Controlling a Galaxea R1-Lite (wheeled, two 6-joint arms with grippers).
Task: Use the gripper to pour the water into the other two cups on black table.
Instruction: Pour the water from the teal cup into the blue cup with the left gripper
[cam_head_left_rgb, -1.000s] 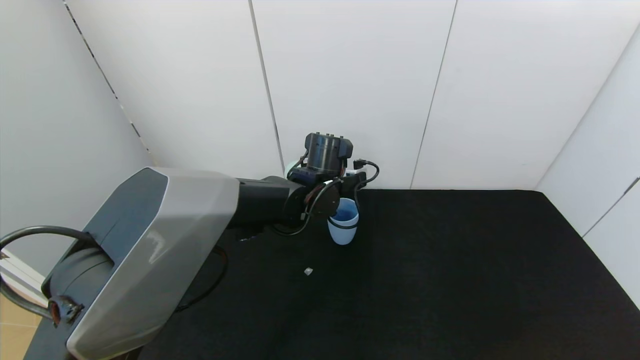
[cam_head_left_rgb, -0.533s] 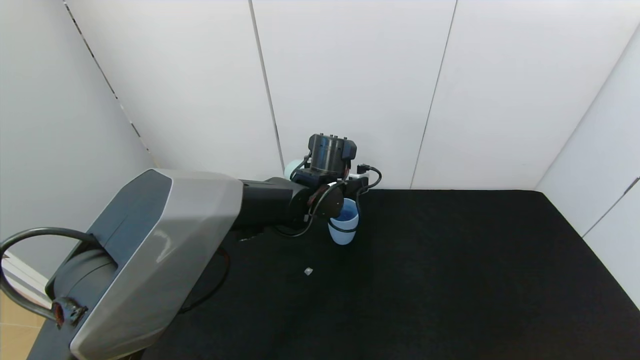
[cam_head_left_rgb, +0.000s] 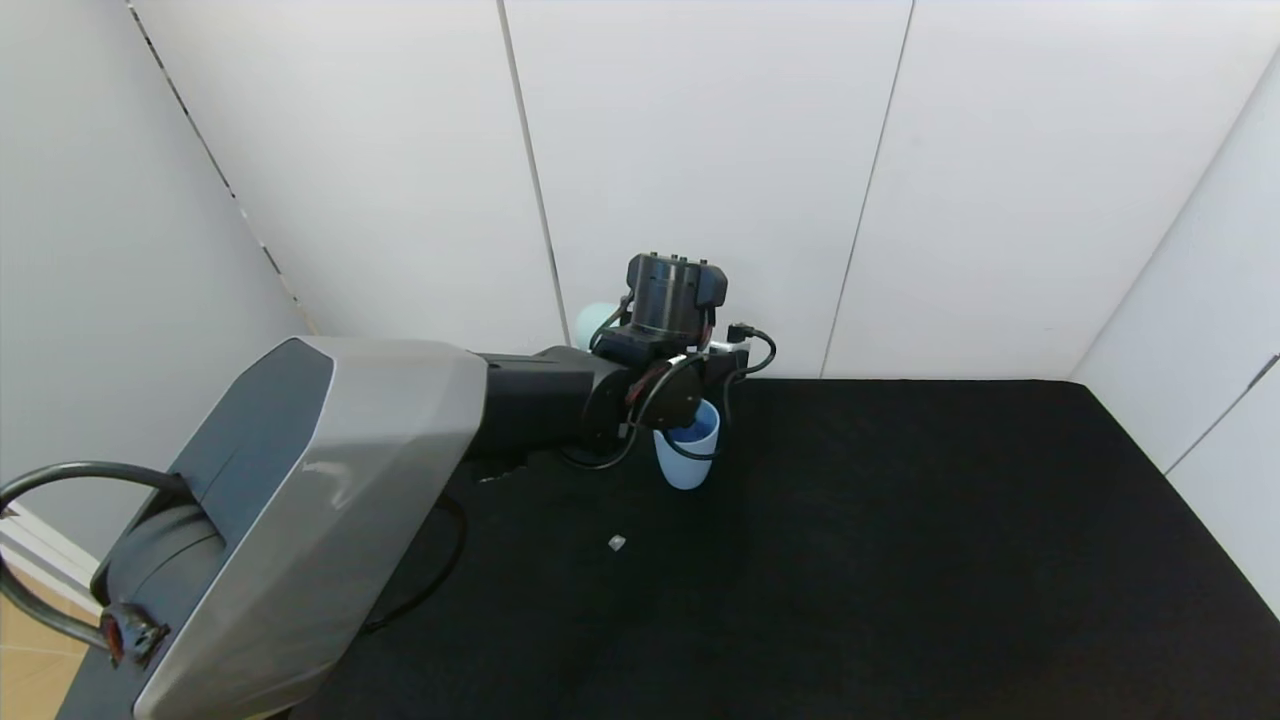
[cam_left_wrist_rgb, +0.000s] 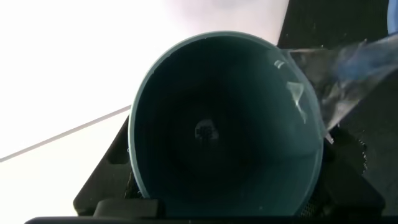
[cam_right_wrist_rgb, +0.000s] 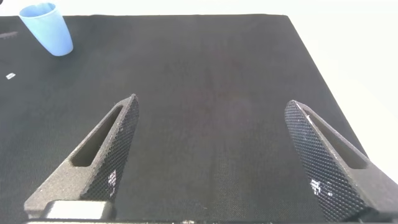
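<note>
In the head view, the black left gripper (cam_head_left_rgb: 690, 375) is seen raised at the far edge of the matte black table (cam_head_left_rgb: 900, 550), directly above the light blue tapered plastic cup (cam_head_left_rgb: 687, 452), which stands upright.

In the left wrist view, a wide teal-green cup (cam_left_wrist_rgb: 227, 124) is clamped by the left gripper, tipped, with clear water (cam_left_wrist_rgb: 336, 74) leaving its rim.

In the right wrist view, the right gripper (cam_right_wrist_rgb: 211, 155) is shown spread apart and empty above the table.
</note>
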